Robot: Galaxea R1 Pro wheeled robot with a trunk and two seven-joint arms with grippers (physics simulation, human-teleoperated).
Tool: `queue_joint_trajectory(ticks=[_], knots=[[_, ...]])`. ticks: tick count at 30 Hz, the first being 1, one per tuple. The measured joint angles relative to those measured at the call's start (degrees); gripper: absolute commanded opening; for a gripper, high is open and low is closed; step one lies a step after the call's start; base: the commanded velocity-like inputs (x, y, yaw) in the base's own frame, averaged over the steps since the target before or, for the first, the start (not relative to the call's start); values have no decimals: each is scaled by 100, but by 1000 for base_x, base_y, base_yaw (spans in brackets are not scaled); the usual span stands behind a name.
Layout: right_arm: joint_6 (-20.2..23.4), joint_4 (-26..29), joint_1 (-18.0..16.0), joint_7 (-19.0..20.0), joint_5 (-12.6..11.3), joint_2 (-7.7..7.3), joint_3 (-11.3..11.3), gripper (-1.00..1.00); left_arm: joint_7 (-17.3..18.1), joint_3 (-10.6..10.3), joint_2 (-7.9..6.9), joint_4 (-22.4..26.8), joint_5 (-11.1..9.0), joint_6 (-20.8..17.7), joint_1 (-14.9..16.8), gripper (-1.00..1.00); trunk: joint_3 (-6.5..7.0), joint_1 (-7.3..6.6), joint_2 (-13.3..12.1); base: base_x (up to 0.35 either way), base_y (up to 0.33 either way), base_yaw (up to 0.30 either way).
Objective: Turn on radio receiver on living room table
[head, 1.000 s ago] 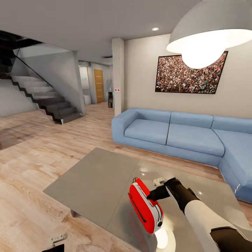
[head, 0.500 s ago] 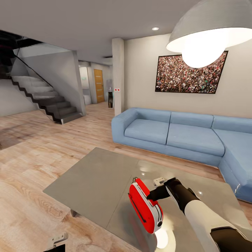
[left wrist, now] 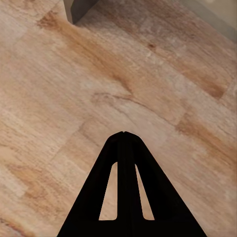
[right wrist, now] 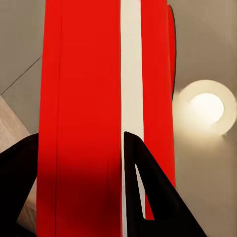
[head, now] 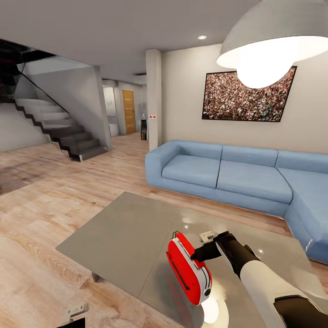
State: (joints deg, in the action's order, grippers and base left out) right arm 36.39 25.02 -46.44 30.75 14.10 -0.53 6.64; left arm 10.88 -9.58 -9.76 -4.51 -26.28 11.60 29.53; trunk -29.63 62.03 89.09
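Over the grey table [head: 127, 237] by the blue sofa [head: 237, 175] — right gripper [head: 200, 253] clamps the radio receiver [head: 189, 269].

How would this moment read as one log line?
right gripper: fingers astride radio receiver | radio above table | left gripper: shut, above floor

Grey glossy table [head: 123, 237] on wood floor [head: 41, 255], lower centre of frame. Radio [head: 189, 269] at its lower right part; small white object [head: 206, 236] behind.

Red radio receiver [head: 189, 269], tilted, above grey table [head: 123, 241]
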Motion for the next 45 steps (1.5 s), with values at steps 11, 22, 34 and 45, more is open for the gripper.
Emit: queue_joint_trajectory(ticks=[11,22,34,45], knots=[[25,-10,-1,0,8,4,2,-100,-5,0,0,-2,0,6,0,-100,-53,65,119,0,0,0],[39,-61,-1,0,10,9,9,-100,-7,0,0,0,0,9,0,-100,-54,66,120,0,0,0],[39,-61,-3,-7,11,9,10,-100,-7,0,0,1,0,8,0,-100,-126,154,281,0,0,0],[39,-61,0,-9,12,9,10,-100,-7,0,0,1,0,9,0,-100,-180,220,401,0,0,0]])
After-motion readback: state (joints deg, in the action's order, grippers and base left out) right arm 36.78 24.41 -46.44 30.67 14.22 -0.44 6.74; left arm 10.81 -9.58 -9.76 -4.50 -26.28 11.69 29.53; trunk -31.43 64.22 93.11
